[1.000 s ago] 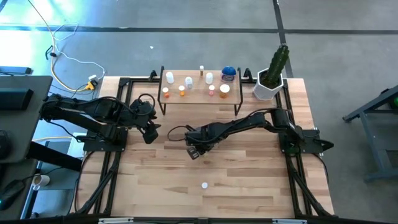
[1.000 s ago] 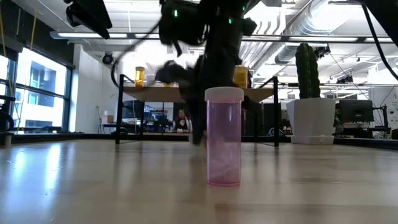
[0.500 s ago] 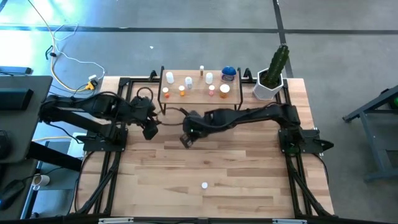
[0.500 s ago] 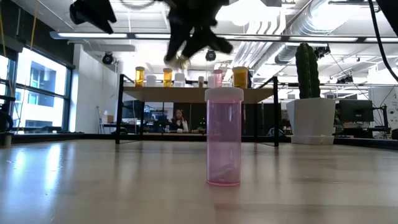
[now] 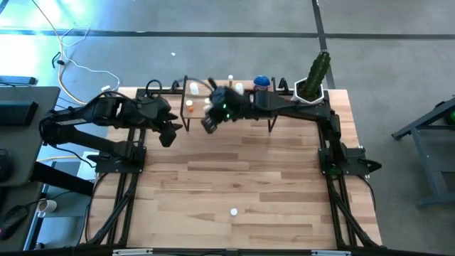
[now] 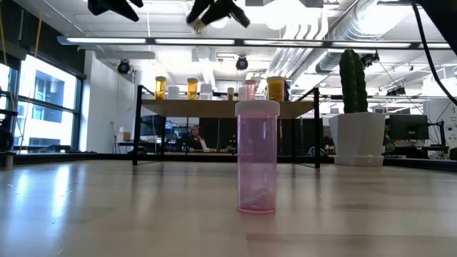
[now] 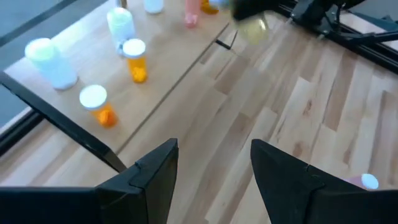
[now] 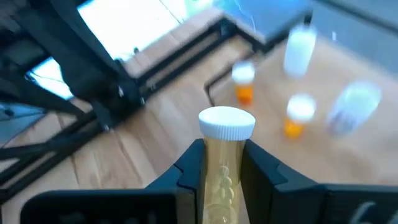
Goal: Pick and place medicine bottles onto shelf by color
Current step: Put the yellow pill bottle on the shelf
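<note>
The right gripper [image 5: 211, 119] hangs in the air above the front left part of the shelf [image 5: 245, 112], its arm stretched across from the right side of the table. Its two fingers [image 8: 186, 174] are clamped on a yellowish bottle with a white cap [image 8: 222, 163], which stands upright between them with the cap well clear of the fingertips. Just beyond that held bottle, on the shelf, stand two small orange bottles [image 8: 244, 86] with white caps, and further past them two taller white bottles [image 8: 298, 50], all apart from the gripper.

In the low view the same gripper [image 6: 214, 13] shows high above the shelf [image 6: 214, 107], whose row of amber and white bottles lies below it.

The left gripper [image 5: 166, 132] hovers just off the shelf's left end, over the table [image 5: 234, 185]. Its fingers [image 7: 152, 180] stand about half open with nothing between them; the orange and white bottles on the shelf are ahead of it, not touching.

A pink bottle with a white cap [image 6: 257, 157] stands alone on the table, well apart from both grippers, on the side away from the shelf; the high view shows it as a small white dot [image 5: 233, 211].
</note>
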